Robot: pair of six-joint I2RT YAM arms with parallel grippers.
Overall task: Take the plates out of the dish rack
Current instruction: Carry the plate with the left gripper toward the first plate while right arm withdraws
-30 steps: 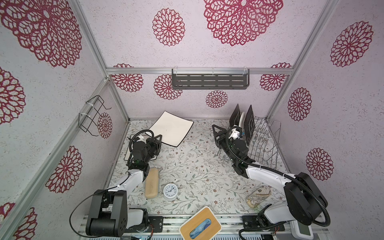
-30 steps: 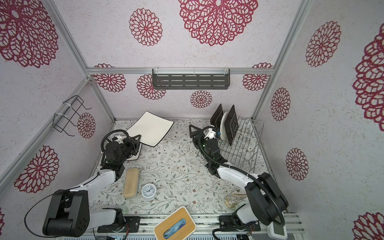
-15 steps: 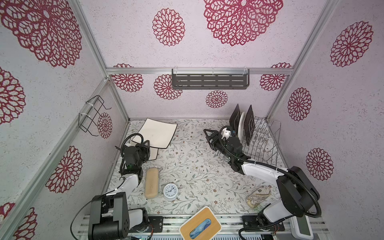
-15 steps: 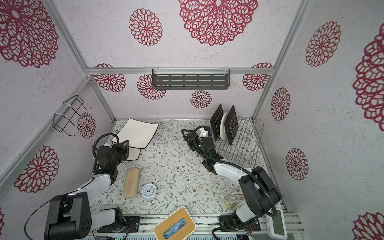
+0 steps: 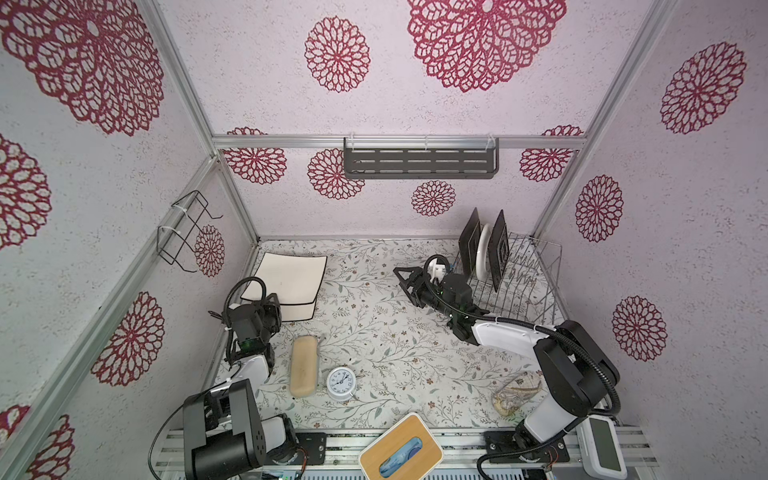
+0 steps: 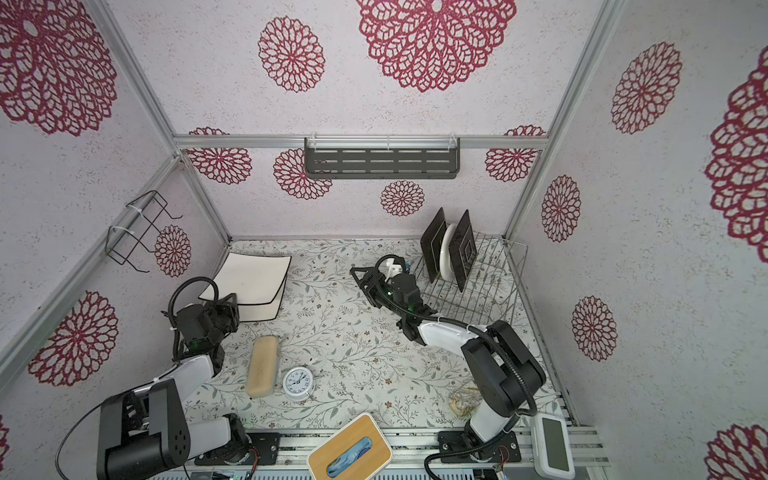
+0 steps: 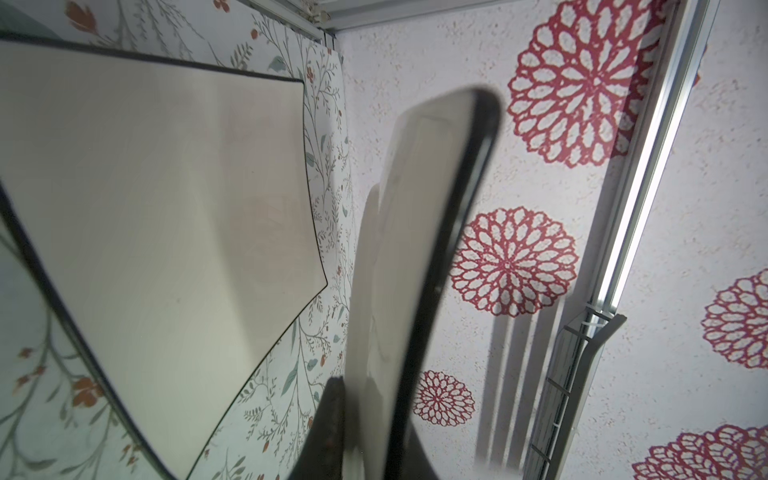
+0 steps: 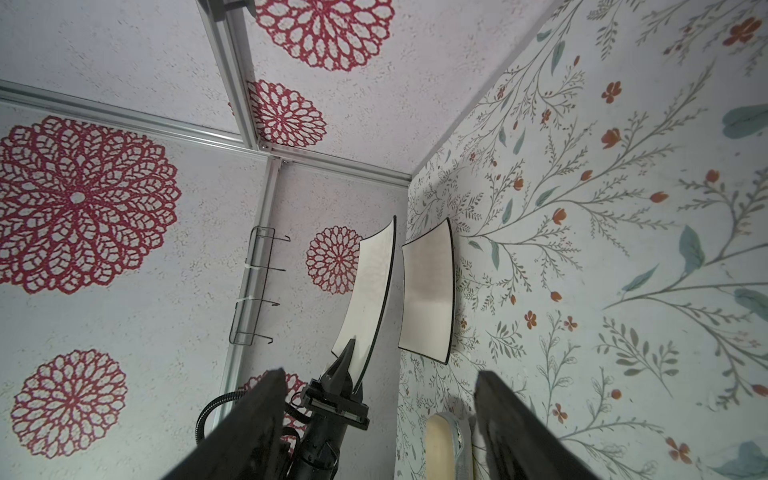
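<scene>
Three plates stand on edge in the eleven o'clock corner of the dish rack (image 5: 521, 286), which sits at two o'clock on the table (image 5: 374, 345). They are a dark plate (image 5: 469, 241), a round white plate (image 5: 483, 253) and a second dark plate (image 5: 498, 249), close together in a row. Two white square plates are already out, over at ten o'clock. The flat white plate (image 8: 428, 291) lies on the table. The tilted white plate (image 8: 370, 286) hangs just above it, clenched by one edge in the left hand (image 8: 348, 353) with its far edge raised. Whether the two touch cannot be told. The right hand (image 5: 407, 286) is spread wide and empty, just at nine o'clock of the rack, and faces away from it toward the white plates.

The step in hand looks like setting the second white plate onto the first. That calls for lowering and levelling it until it rests flat, corners roughly matched, and only then letting go. After that the right hand probably has to swing back toward three o'clock. It would take the dark plate at the nine o'clock end of the row by its top rim and lift it straight up out of the prongs without knocking the round one.
</scene>
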